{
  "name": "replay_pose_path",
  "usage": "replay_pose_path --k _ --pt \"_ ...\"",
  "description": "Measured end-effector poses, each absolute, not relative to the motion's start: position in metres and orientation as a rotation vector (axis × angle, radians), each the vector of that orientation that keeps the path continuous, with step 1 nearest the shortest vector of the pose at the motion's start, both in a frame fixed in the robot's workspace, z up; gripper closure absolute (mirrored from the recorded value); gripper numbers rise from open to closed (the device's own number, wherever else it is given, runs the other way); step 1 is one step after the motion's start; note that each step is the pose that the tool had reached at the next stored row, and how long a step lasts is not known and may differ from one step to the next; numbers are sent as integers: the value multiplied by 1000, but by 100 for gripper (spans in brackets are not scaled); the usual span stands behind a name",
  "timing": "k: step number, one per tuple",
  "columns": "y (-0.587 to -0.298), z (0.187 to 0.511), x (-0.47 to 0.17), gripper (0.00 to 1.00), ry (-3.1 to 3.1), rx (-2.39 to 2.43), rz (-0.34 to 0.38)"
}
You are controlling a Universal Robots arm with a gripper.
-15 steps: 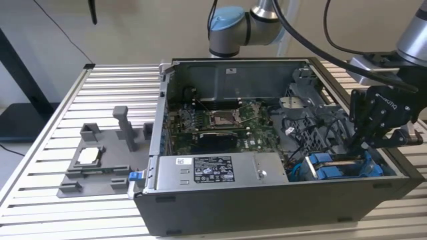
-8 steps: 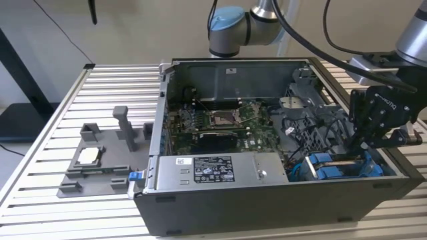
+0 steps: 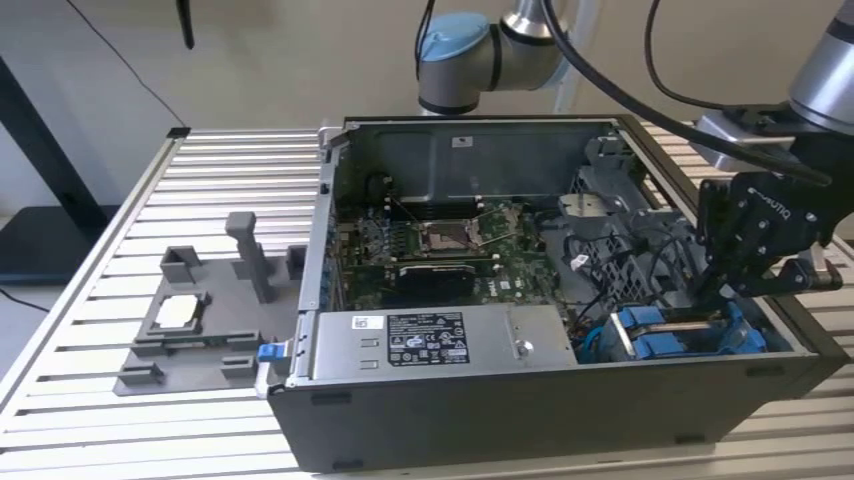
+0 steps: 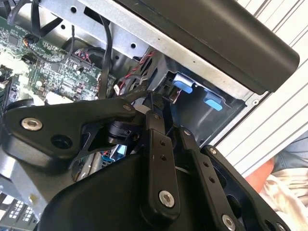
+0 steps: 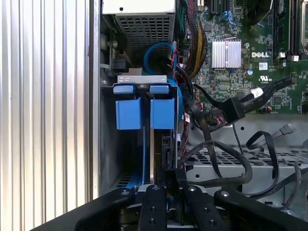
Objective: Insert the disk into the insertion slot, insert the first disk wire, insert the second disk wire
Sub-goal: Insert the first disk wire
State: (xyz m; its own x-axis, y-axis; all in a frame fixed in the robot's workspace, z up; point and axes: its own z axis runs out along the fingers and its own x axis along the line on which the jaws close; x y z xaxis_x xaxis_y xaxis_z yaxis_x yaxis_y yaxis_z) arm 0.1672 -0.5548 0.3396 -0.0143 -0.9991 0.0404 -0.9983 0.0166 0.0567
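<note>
**Disk lodged in the insertion slot; hand clenched among the wiring**

In the exterior view, starting from the exterior view's left, a grey moulded fixture carrying a small square part is seen on the slatted metal worktop. Just beside it the open computer case is set, with the silver power supply along its near wall and the motherboard behind that. At the exterior view's right, the insertion slot is found in the corner of the case. The disk, marked by its blue carrier tab, is seated there beside a second blue carrier. The hand is held low inside the case, just beside those tabs.

In both wrist views the fingers are pressed together around a small dark piece; whether it is a wire plug cannot be told. Loose black cables are draped near the slot.

The first step is judged done, and a wire step is judged to be in hand. For it, a plug would have to be squared with the port on the disk's edge and pressed in straight, with the neighbouring cables kept out of the path.

The worktop is made of ribbed aluminium slats. A plain pale wall is seen behind it, and a dark stand at the exterior view's left.
</note>
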Motion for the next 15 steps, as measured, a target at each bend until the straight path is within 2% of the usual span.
replay_pose_path --k 15 --pt "-555 334 167 81 -2193 2168 -20"
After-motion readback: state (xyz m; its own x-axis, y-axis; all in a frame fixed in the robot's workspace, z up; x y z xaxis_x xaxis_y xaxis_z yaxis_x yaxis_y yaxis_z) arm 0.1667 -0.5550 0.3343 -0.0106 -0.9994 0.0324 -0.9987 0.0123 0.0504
